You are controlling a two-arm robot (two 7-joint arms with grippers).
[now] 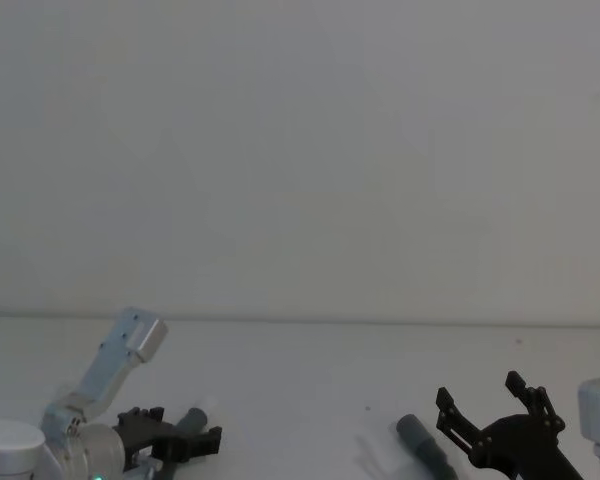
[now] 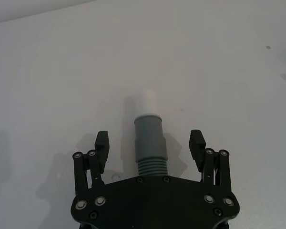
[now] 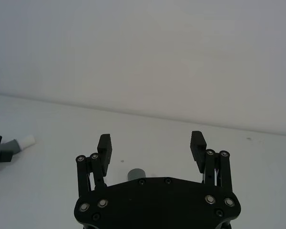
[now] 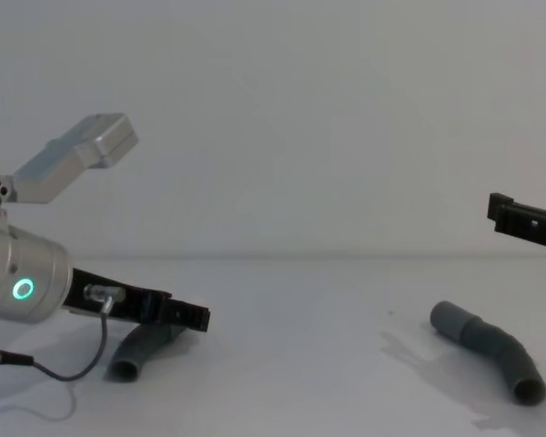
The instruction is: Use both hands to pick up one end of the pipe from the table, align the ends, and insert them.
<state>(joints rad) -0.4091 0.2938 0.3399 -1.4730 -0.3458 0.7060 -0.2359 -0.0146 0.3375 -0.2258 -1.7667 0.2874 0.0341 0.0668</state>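
Pre-grasp stage, both pipe halves lying on the worktop (image 4: 300, 373)

The left gripper (image 2: 149, 143) sits low, fingers apart on either side of the spigot piece (image 2: 150, 157), with its white tip (image 2: 149, 101) pointing away. The right gripper (image 3: 151, 143) hangs above the socket piece (image 4: 487, 346), fingers spread too. My guess for next: left closes on the grey cuff, right drops down to straddle its piece.
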